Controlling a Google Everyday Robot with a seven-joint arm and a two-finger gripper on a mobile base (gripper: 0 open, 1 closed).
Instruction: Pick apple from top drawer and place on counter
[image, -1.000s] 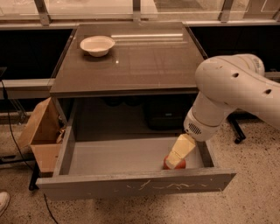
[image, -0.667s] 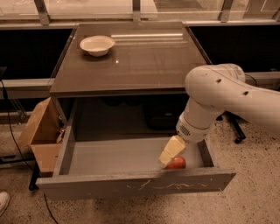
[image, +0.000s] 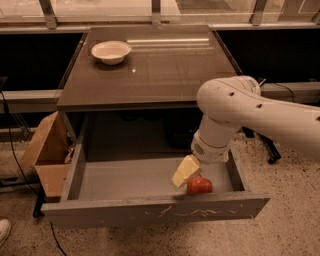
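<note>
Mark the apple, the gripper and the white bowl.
apple (image: 199, 186): camera view, its red front.
gripper (image: 181, 176): camera view, its tip, in the top drawer (image: 120, 178) beside the apple.
white bowl (image: 111, 57): camera view, its near wall.

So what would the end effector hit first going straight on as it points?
Likely the floor of the wide shallow grey drawer, close beside the small red-orange apple. The end effector slants downward inside the drawer, apparently just missing the apple; depth is unclear.
</note>
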